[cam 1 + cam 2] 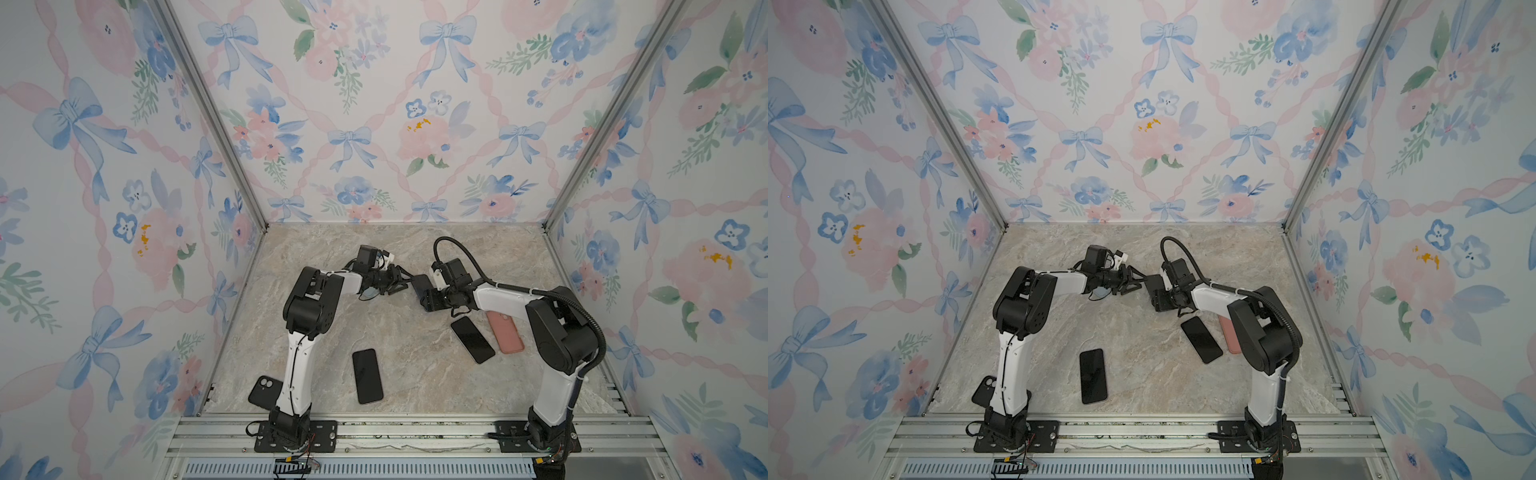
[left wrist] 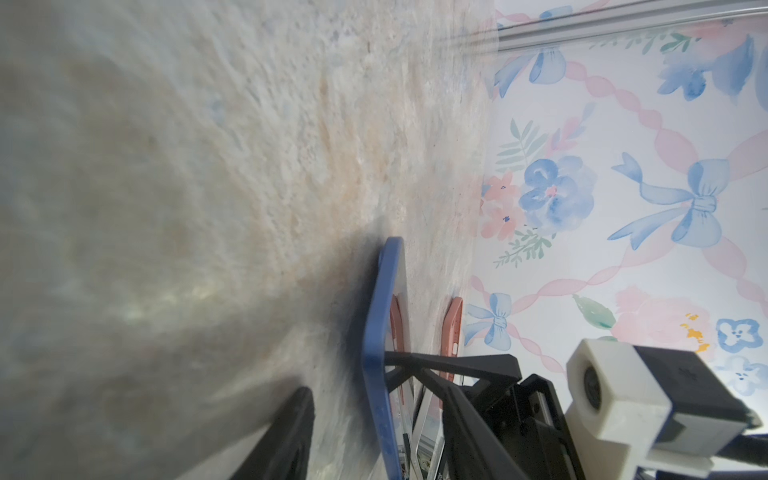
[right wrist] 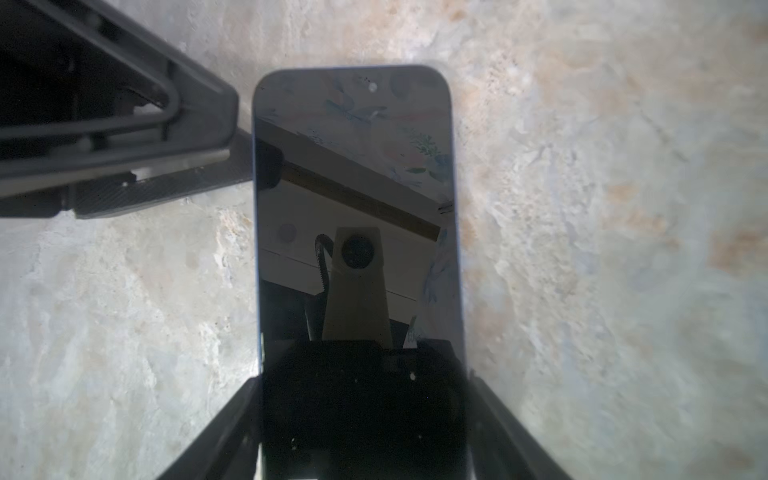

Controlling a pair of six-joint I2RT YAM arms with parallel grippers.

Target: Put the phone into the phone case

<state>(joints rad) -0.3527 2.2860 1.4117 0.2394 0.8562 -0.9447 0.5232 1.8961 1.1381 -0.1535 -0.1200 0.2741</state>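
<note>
Phones lie about our marble table: a black case by our left base, a dark phone face up. Our left gripper straddles the blue-cased phone's end, jaws apart, grip uncertain. Our right gripper clasps that phone's sides mid-table. Farther right lie another phone and a pink case.

Both arms are crowding the table's middle back: the left gripper and right gripper are sitting nearly tip to tip w/ the blue phone between them, no gap to pass. Black phone is blocking centre front; another black phone & pink case are blocking front right. Rear strip is lying open.
</note>
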